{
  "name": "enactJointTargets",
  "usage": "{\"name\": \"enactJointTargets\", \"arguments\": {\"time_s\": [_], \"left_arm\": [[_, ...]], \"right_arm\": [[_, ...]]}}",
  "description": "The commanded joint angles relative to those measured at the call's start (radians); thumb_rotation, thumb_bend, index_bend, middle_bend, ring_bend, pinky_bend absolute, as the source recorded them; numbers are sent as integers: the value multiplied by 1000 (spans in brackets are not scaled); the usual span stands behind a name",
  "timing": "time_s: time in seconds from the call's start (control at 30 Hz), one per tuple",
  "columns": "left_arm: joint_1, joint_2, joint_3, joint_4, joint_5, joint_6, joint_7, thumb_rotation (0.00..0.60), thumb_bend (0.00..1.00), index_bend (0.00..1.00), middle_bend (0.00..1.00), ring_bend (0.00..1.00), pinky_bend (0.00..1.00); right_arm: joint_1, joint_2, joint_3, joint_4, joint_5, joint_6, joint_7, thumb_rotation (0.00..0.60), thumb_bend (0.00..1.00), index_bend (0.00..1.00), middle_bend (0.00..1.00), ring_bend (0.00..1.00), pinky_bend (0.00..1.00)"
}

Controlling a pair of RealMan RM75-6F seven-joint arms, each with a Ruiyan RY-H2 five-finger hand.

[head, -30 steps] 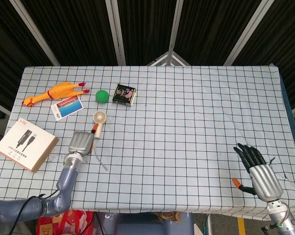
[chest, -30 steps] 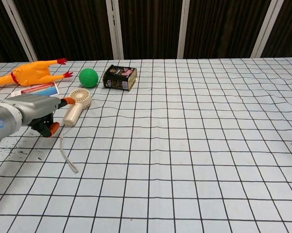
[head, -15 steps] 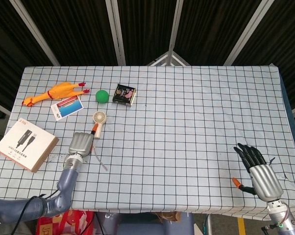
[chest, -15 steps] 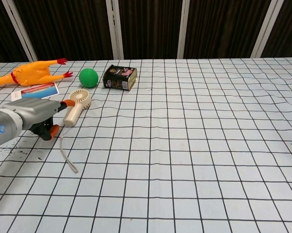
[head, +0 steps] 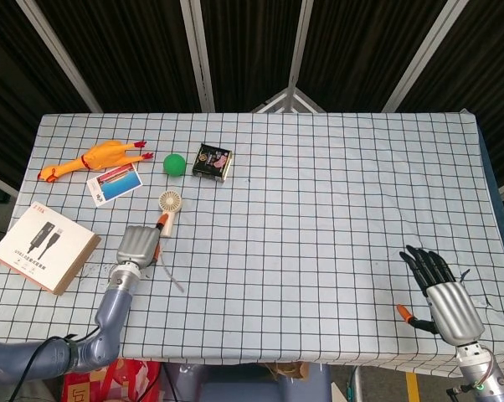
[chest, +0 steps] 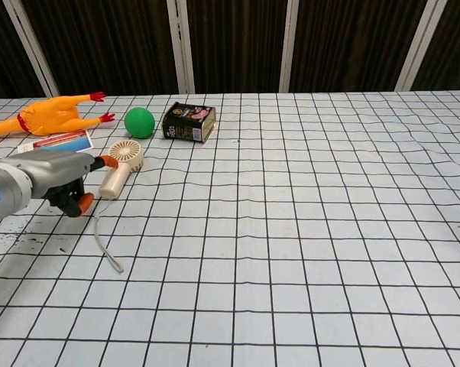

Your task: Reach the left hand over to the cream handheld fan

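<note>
cream fan [head: 169,208], tan box [head: 44,248] (print unreadable)

A checked cloth [head: 319,193] covers the surface, lying matt. The left hand [head: 137,246] has a brushed metal back; the fan [chest: 121,170] looks smooth cream plastic.

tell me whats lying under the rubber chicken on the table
A colour card lies just in front of the rubber chicken, flat on the checked cloth. From the chest view its upper edge meets the chicken's body; whether any of it slips underneath is hidden by the chicken.
</note>
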Motion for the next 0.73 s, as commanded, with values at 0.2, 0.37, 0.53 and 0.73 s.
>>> {"name": "enactJointTargets", "arguments": {"time_s": [0.2,0.37,0.53,0.73], "left_arm": [[99,98,20,-149,307,219,-169,600,528,0,541,470,706],[198,185,96,-218,491,353,-273,600,291,0,182,143,341],[323,277,209,-229,649,472,-400,600,187,0,0,0,31],[441,321,288,-136,775,594,-500,600,186,0,0,0,0]], "right_arm": [[-2,0,1,2,1,3,-5,600,289,0,0,0,61],[-3,-2,3,4,3,5,-12,600,290,0,0,0,61],[-4,-6,7,7,7,8,-23,600,289,0,0,0,61],[-2,-10,9,3,16,-2,-38,600,290,0,0,0,61]]}}
